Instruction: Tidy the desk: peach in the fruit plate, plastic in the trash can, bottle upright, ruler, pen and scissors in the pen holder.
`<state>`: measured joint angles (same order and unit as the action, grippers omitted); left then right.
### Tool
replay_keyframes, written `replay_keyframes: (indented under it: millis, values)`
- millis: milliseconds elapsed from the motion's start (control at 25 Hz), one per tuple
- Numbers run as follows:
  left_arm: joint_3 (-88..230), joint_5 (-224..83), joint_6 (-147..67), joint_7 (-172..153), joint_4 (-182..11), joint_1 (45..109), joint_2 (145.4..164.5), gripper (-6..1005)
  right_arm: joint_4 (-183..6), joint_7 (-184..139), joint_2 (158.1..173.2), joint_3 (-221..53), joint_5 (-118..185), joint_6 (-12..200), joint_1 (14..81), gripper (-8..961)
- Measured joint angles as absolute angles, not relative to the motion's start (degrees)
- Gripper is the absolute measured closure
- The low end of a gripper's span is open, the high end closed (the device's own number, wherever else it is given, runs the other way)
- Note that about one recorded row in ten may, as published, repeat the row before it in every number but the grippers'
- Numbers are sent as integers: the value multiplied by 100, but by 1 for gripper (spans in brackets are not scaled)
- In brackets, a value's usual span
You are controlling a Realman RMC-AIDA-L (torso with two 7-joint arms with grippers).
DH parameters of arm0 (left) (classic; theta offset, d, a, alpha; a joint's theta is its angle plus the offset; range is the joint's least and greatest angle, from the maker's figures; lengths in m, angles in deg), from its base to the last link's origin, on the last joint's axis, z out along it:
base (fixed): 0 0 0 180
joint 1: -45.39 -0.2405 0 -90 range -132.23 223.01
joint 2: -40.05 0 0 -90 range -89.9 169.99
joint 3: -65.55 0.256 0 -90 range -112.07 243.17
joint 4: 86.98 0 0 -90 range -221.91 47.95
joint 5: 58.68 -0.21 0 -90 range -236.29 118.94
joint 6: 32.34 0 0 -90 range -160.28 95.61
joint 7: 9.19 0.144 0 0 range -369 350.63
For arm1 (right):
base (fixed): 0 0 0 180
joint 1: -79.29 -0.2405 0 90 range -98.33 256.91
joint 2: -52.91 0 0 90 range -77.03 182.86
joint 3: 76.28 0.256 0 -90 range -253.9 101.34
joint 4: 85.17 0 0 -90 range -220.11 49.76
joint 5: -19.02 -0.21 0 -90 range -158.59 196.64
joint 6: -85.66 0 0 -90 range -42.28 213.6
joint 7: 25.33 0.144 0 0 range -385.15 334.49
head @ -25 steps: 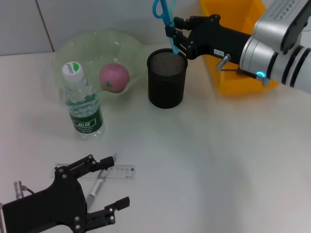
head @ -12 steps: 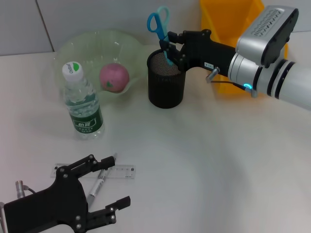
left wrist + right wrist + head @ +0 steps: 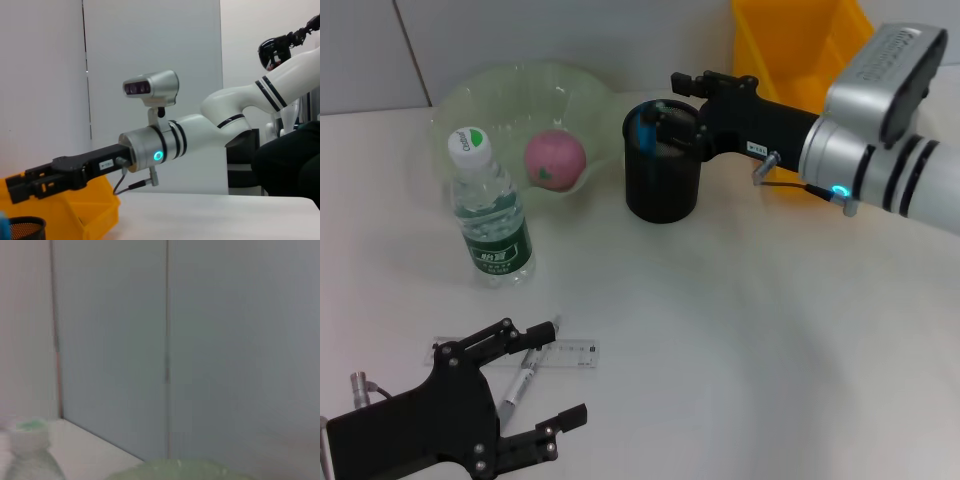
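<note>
At the back centre of the white desk (image 3: 740,330): one black mesh pen holder (image 3: 662,185), upright, with the blue-handled scissors (image 3: 646,128) standing inside it, only the handles showing at the rim. The right gripper (image 3: 678,112) is directly over the holder's mouth, its black fingers (image 3: 688,82) slightly parted around the rim area; whether they grip the scissors cannot be told.

Behind the right arm: one yellow bin (image 3: 800,50), seen also in the left wrist view (image 3: 80,212) beside the holder's rim (image 3: 22,227).

Back left: one pale green fruit plate (image 3: 520,95) holding one pink peach (image 3: 555,158). The plate's edge shows in the right wrist view (image 3: 175,470).

Just in front of the plate: one clear water bottle (image 3: 490,215), upright, white cap and green label. Its cap appears in the right wrist view (image 3: 27,432).

Front left: one clear ruler (image 3: 570,352) lying flat, with one pen (image 3: 520,383) lying across it, touching. The left gripper (image 3: 535,385) is well above the desk, its jaws spread wide and holding nothing; the pen shows between the fingers, the upper finger (image 3: 495,338) over the ruler.
</note>
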<state>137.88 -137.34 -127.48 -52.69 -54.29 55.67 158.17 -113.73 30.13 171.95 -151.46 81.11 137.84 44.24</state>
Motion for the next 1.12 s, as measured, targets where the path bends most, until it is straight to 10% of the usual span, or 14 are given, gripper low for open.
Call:
replay_keyframes:
  millis: [400,1120]
  values:
    - [13697,-13723,-12924,-5589,-5164,5474,15796,213,-13905,6284,16949,-14350,10669,15947,5404,118]
    - [13150,-16477,-12085,-8147,-2621,6109,15830,213,-14178,5838,16730,-12377,13854,18971,5430,115]
